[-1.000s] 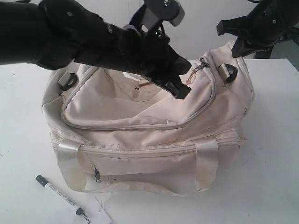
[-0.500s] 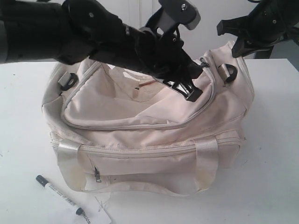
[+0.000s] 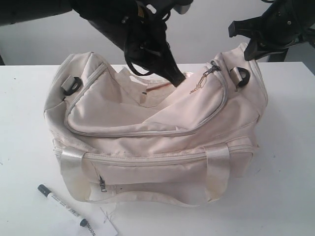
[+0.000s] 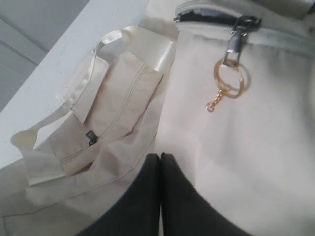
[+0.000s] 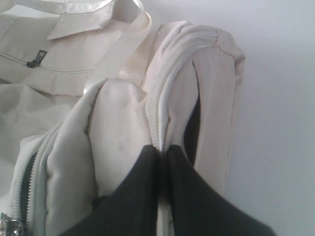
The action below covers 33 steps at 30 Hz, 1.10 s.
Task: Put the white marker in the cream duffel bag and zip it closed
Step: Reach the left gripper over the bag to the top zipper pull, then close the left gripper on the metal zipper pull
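**Item 1, the white marker** [image 3: 63, 205]. We find it lying flat on the white table [image 3: 288, 172], outside the bag and in front of its left front corner. Its tail end lies just beside a paper tag [image 3: 105, 225]. The picture's lower edge cuts the tag off, so we read only part of its print.

**Item 2, the cream duffel bag** [image 3: 147, 147]. The curved top zipper is open and the flap sags. Folds hide the interior from us. The gold chain pull [image 3: 198, 86] hangs at the zipper's right end, and neither gripper touches it.

**Item 3, left gripper** [image 3: 177, 80]. It hangs over the opening, near the pull but apart from it. In the wrist view its fingers [image 4: 142, 196] are pressed together with nothing between them.

**Item 4, right gripper** [image 3: 252, 49]. It sits at the bag's right end and shows as a dark shape in the exterior view. In the wrist view its fingers [image 5: 133, 196] stand narrow, pinching the bag's zipper seam.
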Tool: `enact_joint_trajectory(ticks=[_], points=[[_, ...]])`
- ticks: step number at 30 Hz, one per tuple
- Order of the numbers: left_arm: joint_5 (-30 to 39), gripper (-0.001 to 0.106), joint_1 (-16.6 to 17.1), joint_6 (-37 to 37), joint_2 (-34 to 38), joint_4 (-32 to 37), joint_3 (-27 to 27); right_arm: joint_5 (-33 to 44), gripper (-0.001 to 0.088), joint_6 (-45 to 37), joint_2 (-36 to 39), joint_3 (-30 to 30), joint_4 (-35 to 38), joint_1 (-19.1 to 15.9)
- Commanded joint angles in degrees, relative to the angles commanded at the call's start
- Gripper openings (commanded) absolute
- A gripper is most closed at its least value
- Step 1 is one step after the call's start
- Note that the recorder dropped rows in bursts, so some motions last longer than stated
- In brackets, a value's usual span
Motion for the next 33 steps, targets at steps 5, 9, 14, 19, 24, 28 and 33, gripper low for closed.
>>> enact_joint_trajectory(ticks=[5,9,14,19,24,28,33], points=[[-3.10,0.000,0.00,-0.35,1.33,-4.34,0.00,0.00,0.0000,0.00,0.00,0.00,0.00,0.00],[-3.35,0.000,-0.09,-0.35,2.56,-5.97,0.00,0.00,0.0000,0.00,0.00,0.00,0.00,0.00],[-3.45,0.026,-0.09,0.46,3.39,-6.35,0.00,0.00,0.0000,0.00,0.00,0.00,0.00,0.00],[-3.45,0.052,-0.09,6.46,3.39,-9.87,0.00,0.00,0.0000,0.00,0.00,0.00,0.00,0.00],[-3.47,0.053,-0.09,19.47,3.39,-20.48,0.11,0.00,0.0000,0.00,0.00,0.00,0.00,0.00],[-5.09,0.053,-0.09,22.23,5.14,-20.81,0.11,0.00,0.0000,0.00,0.00,0.00,0.00,0.00],[-9.20,0.053,0.02,22.64,7.09,-18.93,0.11,0.00,0.0000,0.00,0.00,0.00,0.00,0.00]])
